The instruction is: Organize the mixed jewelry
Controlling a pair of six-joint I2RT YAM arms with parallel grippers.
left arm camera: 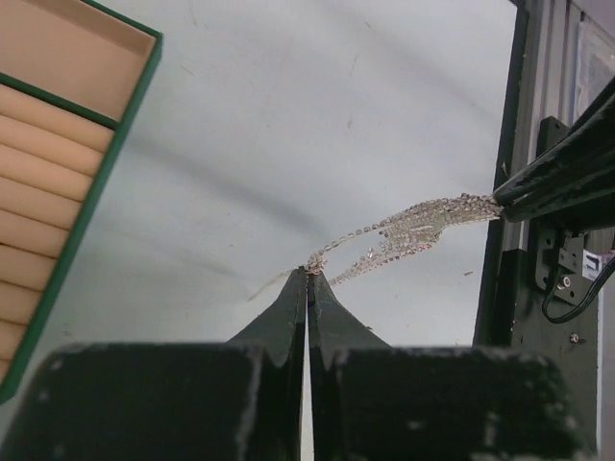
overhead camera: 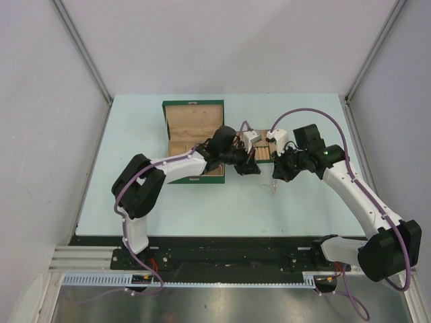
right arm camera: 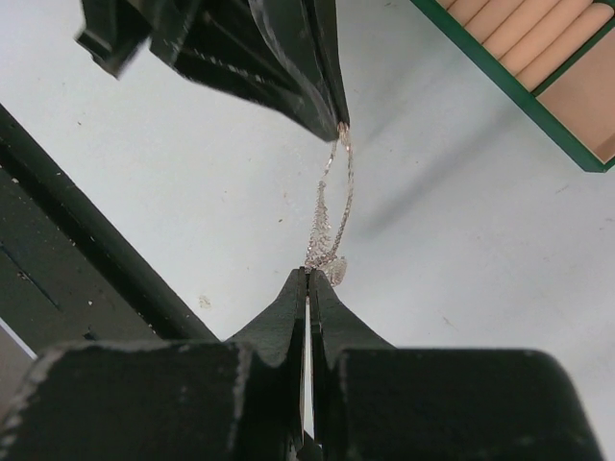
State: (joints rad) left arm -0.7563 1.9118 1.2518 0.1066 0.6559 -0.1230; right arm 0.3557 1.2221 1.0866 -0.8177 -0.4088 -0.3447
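A thin silver chain necklace (left arm camera: 404, 230) is stretched in the air between my two grippers, above the pale table. My left gripper (left arm camera: 309, 273) is shut on one end of it. My right gripper (right arm camera: 307, 274) is shut on the other end, where the sparkly pendant cluster (right arm camera: 336, 270) hangs beside the tips. In the top view the left gripper (overhead camera: 254, 168) and right gripper (overhead camera: 275, 177) are close together at the table's middle. The chain also shows in the right wrist view (right arm camera: 332, 206). The small silver pieces and the bangle are out of view.
The open green box (overhead camera: 192, 121) with tan compartments lies behind the left arm. A small tan divided tray (overhead camera: 264, 154) sits just behind the grippers, partly hidden; its edge shows in the left wrist view and the right wrist view.
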